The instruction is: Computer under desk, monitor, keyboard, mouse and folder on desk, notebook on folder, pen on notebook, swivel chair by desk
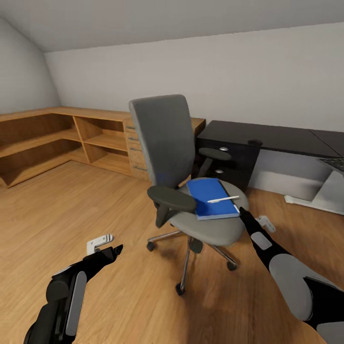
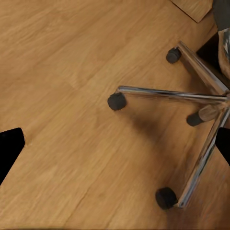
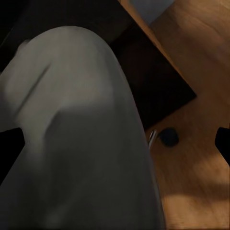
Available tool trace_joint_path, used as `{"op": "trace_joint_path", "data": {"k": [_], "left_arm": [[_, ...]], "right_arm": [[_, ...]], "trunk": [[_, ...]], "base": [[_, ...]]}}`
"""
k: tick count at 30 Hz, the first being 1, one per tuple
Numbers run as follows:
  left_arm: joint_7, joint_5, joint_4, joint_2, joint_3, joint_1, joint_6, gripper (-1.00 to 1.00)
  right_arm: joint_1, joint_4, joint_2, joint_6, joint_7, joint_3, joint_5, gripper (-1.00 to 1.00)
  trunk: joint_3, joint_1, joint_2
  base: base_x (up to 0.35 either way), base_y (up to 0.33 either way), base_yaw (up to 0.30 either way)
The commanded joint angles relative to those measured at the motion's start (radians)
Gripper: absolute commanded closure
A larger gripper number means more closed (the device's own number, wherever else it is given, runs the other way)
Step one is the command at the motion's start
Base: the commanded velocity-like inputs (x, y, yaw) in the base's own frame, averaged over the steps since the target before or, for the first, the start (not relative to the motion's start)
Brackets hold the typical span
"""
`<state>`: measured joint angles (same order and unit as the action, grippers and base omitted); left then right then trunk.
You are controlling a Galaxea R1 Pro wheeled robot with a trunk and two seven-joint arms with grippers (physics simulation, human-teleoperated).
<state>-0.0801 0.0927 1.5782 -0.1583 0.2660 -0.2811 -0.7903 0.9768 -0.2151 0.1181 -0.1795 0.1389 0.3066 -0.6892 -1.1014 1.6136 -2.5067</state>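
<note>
Head view, robot facing the swivel chair (image 1: pixel 191 191). The blue folder (image 1: pixel 210 197) lies flat on the grey seat, with the white pen (image 1: pixel 223 198) resting on top of it, its long axis running roughly from 9 to 3 o'clock with a slight rise toward 3. No separate notebook can be told apart from the blue item. The right tool (image 1: pixel 242 211) sits just beside the seat's edge; the folder lies toward 10 o'clock from it, very near. The left tool (image 1: pixel 114 250) hangs over bare floor (image 1: pixel 71 200), with the folder well apart toward 2 o'clock, beyond the chair's armrest. The right arm is judged the nearer for a pick. Both wrist views show dark fingertips at opposite picture edges, jaws spread and holding nothing. The dark tabletop (image 1: pixel 267 134) stands toward 1 o'clock, behind the chair.
</note>
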Motion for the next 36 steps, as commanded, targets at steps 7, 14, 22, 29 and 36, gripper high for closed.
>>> {"op": "trace_joint_path", "data": {"k": [7,14,22,29,36], "left_arm": [[-0.001,0.005,0.000,-0.002,0.002,-0.001,-0.004,-1.00],[-0.001,0.005,-0.008,-0.003,-0.001,-0.001,-0.001,-1.00],[-0.001,0.004,-0.033,-0.004,-0.031,-0.001,0.003,-1.00],[-0.001,0.005,-0.035,-0.005,-0.033,-0.001,0.003,-1.00],[-0.001,0.005,-0.035,-0.004,-0.033,-0.001,0.003,-1.00]], "right_arm": [[0.000,0.003,0.000,-0.003,0.008,-0.011,-0.012,-1.00],[0.000,0.003,-0.002,-0.003,0.008,-0.012,-0.010,-1.00],[0.000,0.003,-0.002,-0.003,0.008,-0.013,-0.010,-1.00],[0.000,0.003,-0.002,-0.003,0.008,-0.014,-0.009,-1.00],[0.000,0.003,-0.002,-0.002,0.008,-0.015,-0.009,-1.00]], "trunk": [[-0.001,0.000,0.000],[-0.001,0.000,0.000],[-0.001,0.000,0.000],[-0.002,0.000,0.000],[-0.002,0.000,0.000]], "base": [[0.000,-0.003,0.277],[0.000,-0.193,0.277],[0.078,-0.033,0.277],[0.089,-0.015,0.257],[0.173,0.000,0.039]]}}
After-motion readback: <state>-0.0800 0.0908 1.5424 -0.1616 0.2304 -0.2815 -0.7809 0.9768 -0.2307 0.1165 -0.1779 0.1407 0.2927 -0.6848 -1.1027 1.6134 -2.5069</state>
